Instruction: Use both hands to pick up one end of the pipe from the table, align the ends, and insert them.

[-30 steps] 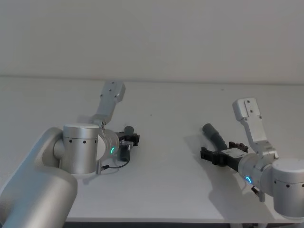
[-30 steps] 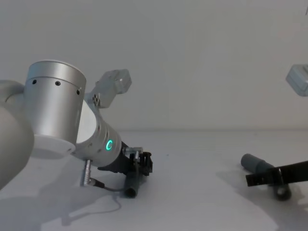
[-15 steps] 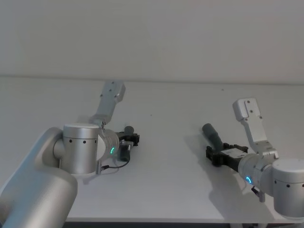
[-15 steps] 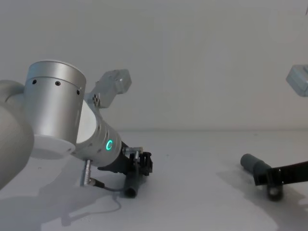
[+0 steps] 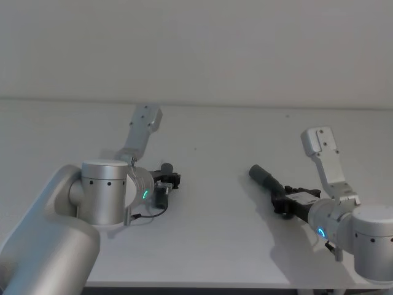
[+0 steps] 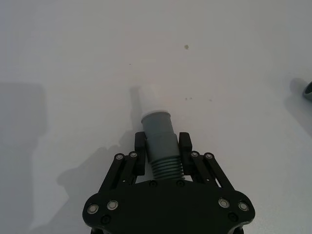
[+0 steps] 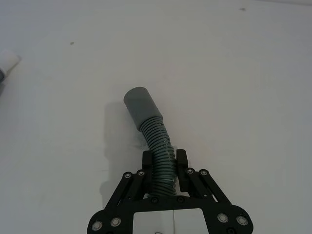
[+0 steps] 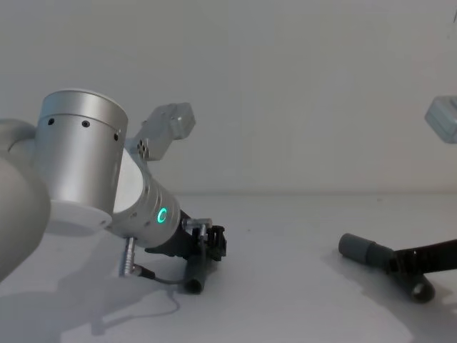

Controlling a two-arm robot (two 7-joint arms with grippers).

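Grasp step, both sides. Left gripper (image 6: 162,148) clamps short piece (image 6: 165,163) at its ribs, low over table (image 5: 215,246). Right gripper (image 7: 165,168) clamps long piece (image 7: 155,136), well apart. Next: lift both, line cuff (image 6: 157,124) up with socket (image 7: 139,103).

Left side of the table (image 5: 215,233): the short piece (image 6: 160,141) sits clamped between the left gripper (image 6: 162,146) fingers, which pinch it where the dark grey ribs meet the smooth narrow cuff (image 6: 157,127), and its pale tip points away from the gripper. Over on the right, the long piece (image 7: 158,141) is gripped on its corrugated body by the right gripper (image 7: 164,163). It curves gently, and its wider smooth grey socket (image 7: 139,103) angles out to the left, toward the short piece. The two ends are well apart.
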